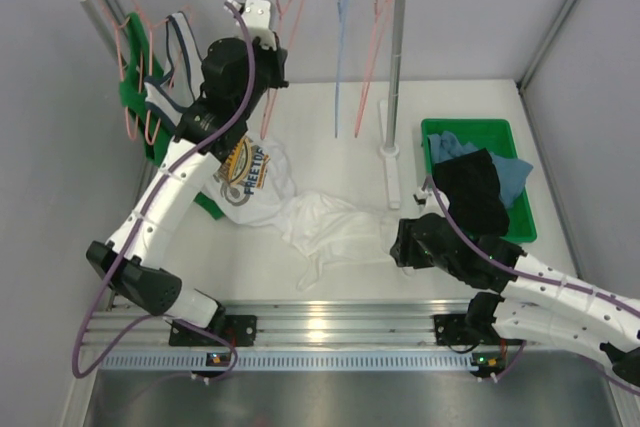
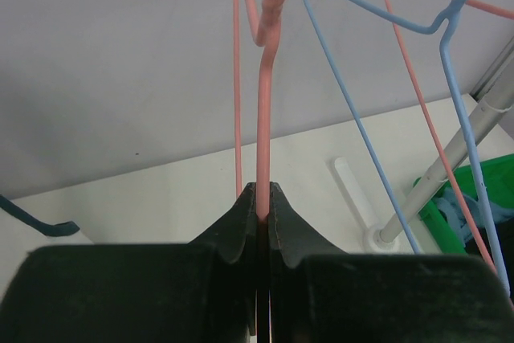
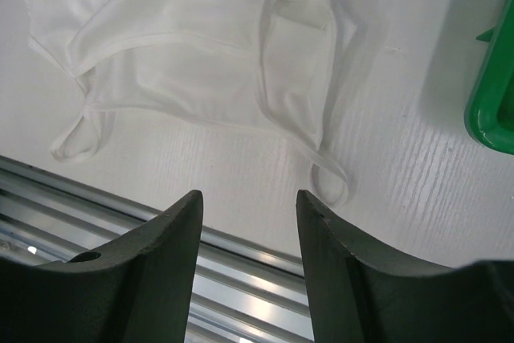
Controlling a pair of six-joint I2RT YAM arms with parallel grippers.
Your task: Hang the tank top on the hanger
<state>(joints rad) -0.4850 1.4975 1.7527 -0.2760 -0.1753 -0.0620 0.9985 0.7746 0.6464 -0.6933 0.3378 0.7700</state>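
Left pincer (image 2: 263, 196): clenched on pink wire of hanger (image 2: 263, 118), which rises straight above jaws, likely steadied for loading. Whether hook sits on rail unclear.
Right pincer (image 3: 249, 202): released, empty.
Tank top (image 3: 185, 46): crumpled on table ahead of right pincer, 1 strap loop nearest.
Blue hanger (image 2: 356, 122), rack post (image 2: 450, 158): right of left pincer, snag risk.
Green bin (image 3: 494, 110): right of right pincer.
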